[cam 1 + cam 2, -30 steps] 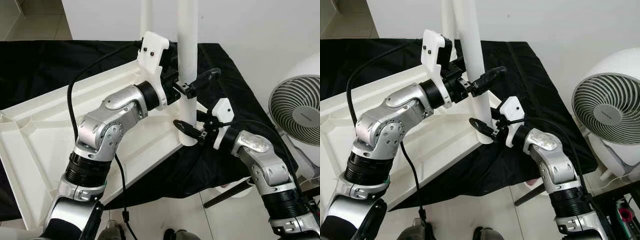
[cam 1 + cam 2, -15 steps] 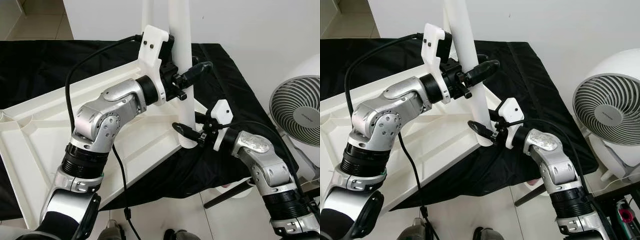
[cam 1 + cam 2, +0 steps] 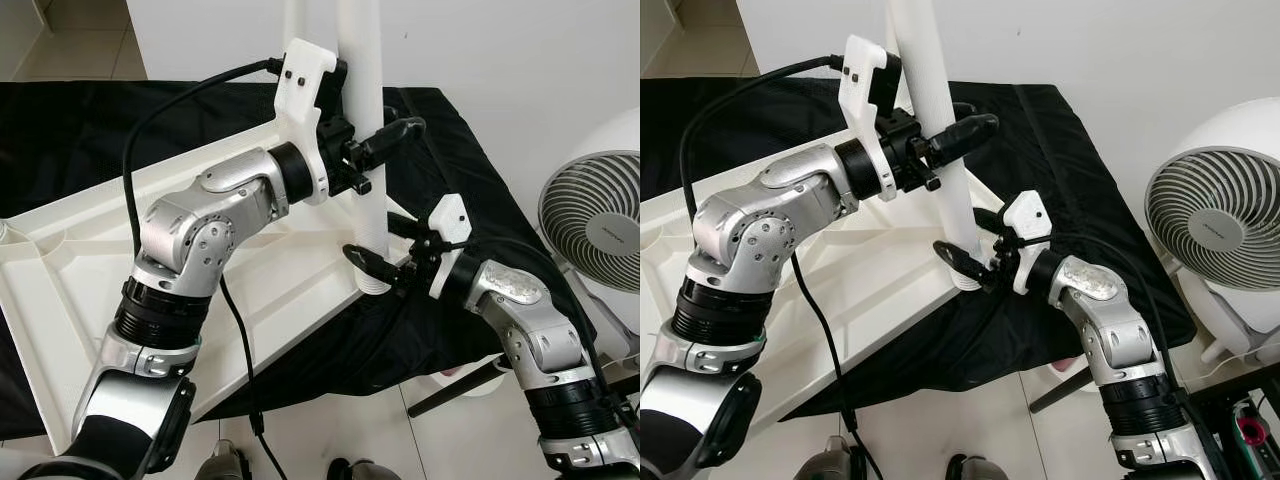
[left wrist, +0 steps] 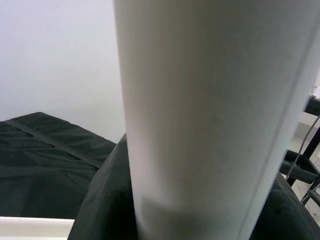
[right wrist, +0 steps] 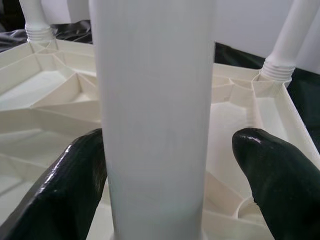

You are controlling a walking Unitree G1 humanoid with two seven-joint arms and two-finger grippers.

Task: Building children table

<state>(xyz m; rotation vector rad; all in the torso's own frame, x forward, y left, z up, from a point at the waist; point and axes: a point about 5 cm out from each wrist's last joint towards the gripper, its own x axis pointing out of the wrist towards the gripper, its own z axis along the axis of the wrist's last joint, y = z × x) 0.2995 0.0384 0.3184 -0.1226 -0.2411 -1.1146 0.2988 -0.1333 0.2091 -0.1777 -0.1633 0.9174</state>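
The white table top point(image 3: 100, 260) lies upside down on a black cloth point(image 3: 80, 130). A white leg point(image 3: 365, 60) is held upright in the air over its near right corner point(image 3: 375, 283). My left gripper point(image 3: 385, 135) is shut on this leg about halfway up, and the leg point(image 4: 200, 125) looms close in the left wrist view. My right gripper point(image 3: 385, 245) is open around the leg's base. In the right wrist view, one finger point(image 5: 70, 190) touches the leg point(image 5: 155, 125) and the other finger point(image 5: 275, 170) stands apart from it.
Two more white legs point(image 5: 295, 35) point(image 5: 32, 15) stand in the far corners, one of them point(image 3: 292, 30) just behind my left wrist. A white fan point(image 3: 595, 220) stands on the floor to the right. The cloth's edge drops off in front of me.
My left arm has swung its elbow up and left while holding the leg, and the leg's upper part has shifted slightly left. The right gripper has stayed at the base.
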